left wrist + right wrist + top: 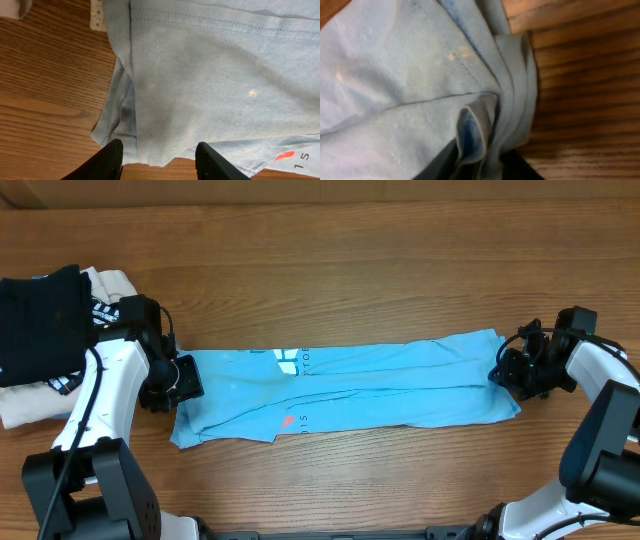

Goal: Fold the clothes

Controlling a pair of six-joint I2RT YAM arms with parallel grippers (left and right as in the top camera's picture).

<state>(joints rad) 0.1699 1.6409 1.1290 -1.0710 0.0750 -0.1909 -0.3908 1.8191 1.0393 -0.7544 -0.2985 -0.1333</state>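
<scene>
Here we are pinching a raised fold of the T-shirt (380, 385) in the right gripper (480, 166); the cloth is lying stretched from it to the left gripper (159, 158), which is hanging half open, empty, just above that end; we are judging a matching pinch necessary there before lifting.

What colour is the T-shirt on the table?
The T-shirt is light sky blue; overhead view shows it best.

Sky-blue, white-and-coral-lettered T-shirt (400, 385)
</scene>
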